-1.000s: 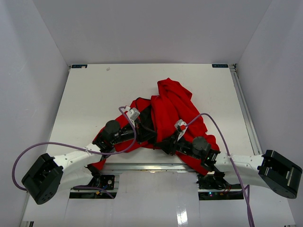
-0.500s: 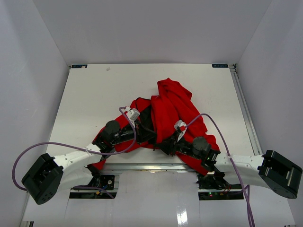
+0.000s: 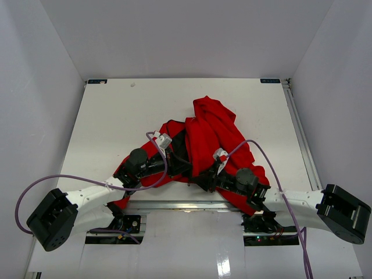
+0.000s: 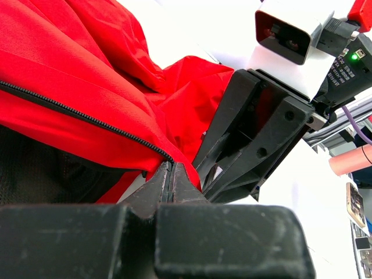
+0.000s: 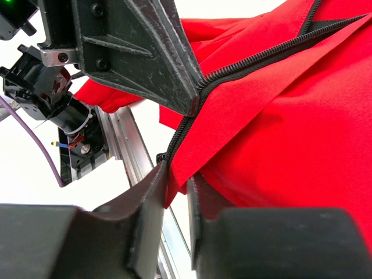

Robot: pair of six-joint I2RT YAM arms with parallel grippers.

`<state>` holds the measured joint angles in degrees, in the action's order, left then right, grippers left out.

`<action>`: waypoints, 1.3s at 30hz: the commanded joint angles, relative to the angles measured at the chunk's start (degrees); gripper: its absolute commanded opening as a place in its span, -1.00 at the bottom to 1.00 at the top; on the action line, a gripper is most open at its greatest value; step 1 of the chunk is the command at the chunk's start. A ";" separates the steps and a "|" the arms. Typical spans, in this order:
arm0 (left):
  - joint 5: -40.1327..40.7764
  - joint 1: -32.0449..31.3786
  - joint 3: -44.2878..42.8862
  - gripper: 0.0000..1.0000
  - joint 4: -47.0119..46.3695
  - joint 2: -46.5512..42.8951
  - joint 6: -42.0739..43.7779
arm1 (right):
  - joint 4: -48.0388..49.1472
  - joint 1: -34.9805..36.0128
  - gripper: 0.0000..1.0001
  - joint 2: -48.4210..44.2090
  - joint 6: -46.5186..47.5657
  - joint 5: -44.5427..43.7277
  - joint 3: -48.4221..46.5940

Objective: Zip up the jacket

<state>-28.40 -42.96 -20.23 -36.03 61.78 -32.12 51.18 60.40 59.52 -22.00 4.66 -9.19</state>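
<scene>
Left fingers [image 4: 171,180]: clenched tip to tip on the jacket [image 3: 212,131], nipping the cloth just where the zipper [image 4: 81,115] runs out at the hem.
Right fingers [image 5: 160,183]: slightly parted, with the red hem hanging down into the gap between them. From this angle I cannot tell whether they really pinch it.
Fingers to each other: the two sets of tips are just beside one another, the left tips a little above the right ones in the right wrist view.
Jacket: bright red and crumpled in a heap on the white counter [image 3: 116,110]. Most of it spreads away beyond both sets of fingers. Its near part lies under both arms and reaches the metal rail [image 5: 131,157] behind the right fingers.
Zipper: dark teeth on black tape. In the left wrist view one run leads straight into the left fingertips. In the right wrist view two runs come in from the far right and meet at those tips, and one goes on down to the right fingers.
Lining [image 4: 52,168]: dark mesh, just left of the left fingers under the zipper edge.
Writing: there is small white print on a black label [image 4: 342,68] at the right wrist, beside a green light [image 4: 354,56], but it is too small to read. Blue tags [image 3: 96,81] sit at the counter's far corners, well beyond the fingers, and their marks are not legible.
Cable [image 3: 64,179]: purple, looping along the left arm behind its fingers.
</scene>
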 commanded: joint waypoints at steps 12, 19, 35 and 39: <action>-0.63 -0.09 -1.25 -0.68 2.39 -2.60 1.28 | 1.78 0.24 -0.84 0.52 1.73 0.96 -0.50; 3.36 -0.02 -3.24 0.19 15.73 -8.41 5.90 | 0.45 0.16 -0.84 -1.00 2.15 -2.71 -1.80; -4.32 -0.02 3.07 0.13 8.93 -5.46 5.73 | 2.75 0.16 -0.84 -0.67 -0.08 -9.64 -4.43; -5.99 -0.02 3.49 0.13 5.72 -2.48 4.93 | 3.82 0.16 -0.85 -0.13 -0.46 -9.97 -4.75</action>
<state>-30.70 -42.96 -17.37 -24.79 57.50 -26.73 50.22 60.41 58.82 -22.05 -3.21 -11.39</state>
